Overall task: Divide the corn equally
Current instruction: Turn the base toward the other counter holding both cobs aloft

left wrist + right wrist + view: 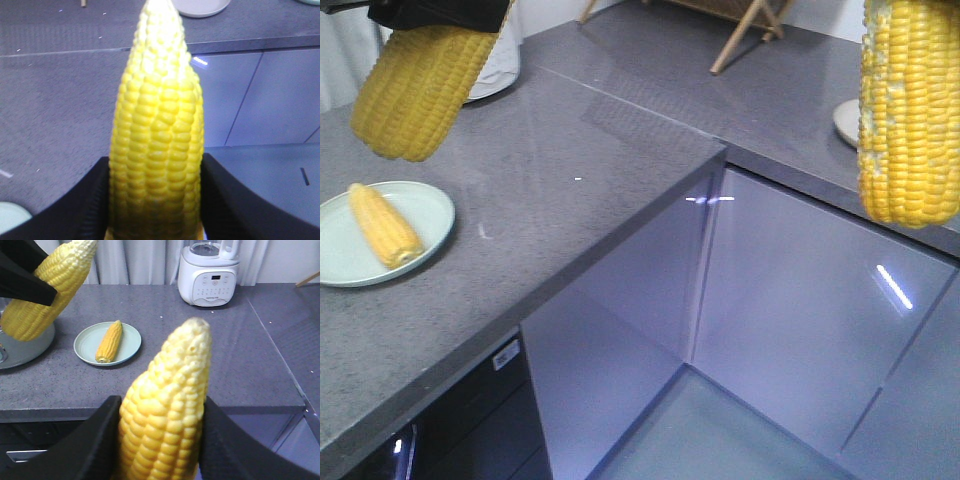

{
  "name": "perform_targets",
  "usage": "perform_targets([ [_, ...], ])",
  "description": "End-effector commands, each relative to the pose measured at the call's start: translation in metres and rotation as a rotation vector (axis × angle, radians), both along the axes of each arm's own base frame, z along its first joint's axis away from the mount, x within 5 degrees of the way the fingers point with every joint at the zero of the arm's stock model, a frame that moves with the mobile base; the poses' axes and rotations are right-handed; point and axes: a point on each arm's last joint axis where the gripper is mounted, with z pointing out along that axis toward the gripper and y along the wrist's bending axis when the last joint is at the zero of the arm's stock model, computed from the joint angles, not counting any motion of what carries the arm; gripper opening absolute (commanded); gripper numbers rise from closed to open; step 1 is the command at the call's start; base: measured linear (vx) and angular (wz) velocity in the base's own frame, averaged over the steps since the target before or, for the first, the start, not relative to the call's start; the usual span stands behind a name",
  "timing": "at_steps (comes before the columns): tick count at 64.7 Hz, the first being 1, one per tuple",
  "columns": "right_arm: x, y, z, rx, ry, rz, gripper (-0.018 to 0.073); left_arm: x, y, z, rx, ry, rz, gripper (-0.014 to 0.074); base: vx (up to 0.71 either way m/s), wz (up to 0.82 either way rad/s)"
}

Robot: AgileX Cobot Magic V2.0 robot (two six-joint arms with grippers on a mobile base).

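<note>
Yellow corn (165, 410) lengthwise in right fingers (95, 445), tip outward (left fingers (75, 210) too)

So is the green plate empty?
Not empty. One corn cob lies flat on the green plate, visible in the front and right wrist views.

Two corn cobs (415, 90) (910, 110) hang aloft; third cob (385, 225) lies plated.

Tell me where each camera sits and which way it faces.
Front: high up, looking down at the counter; left claw top left.
Left wrist: behind left claw, along left cob over counter and cabinets.
Right wrist: behind right claw, along right cob toward plate and blender.
Front and right wrist share the plated cob.
</note>
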Motion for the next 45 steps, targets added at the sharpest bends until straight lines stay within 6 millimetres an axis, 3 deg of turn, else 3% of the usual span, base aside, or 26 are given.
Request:
perform_targets([
  [1,-0.01,0.0017,0.0144,0.048,-0.072,0.002,-0.0004,-0.0119,0.0056,0.0166,-0.059,-0.066,0.002,-0.0008,-0.04,-0.37],
  [45,-0.01,0.0017,0.0144,0.048,-0.072,0.002,-0.0004,-0.0119,0.0056,0.0166,-0.059,-0.066,0.002,-0.0008,-0.04,-0.37],
])
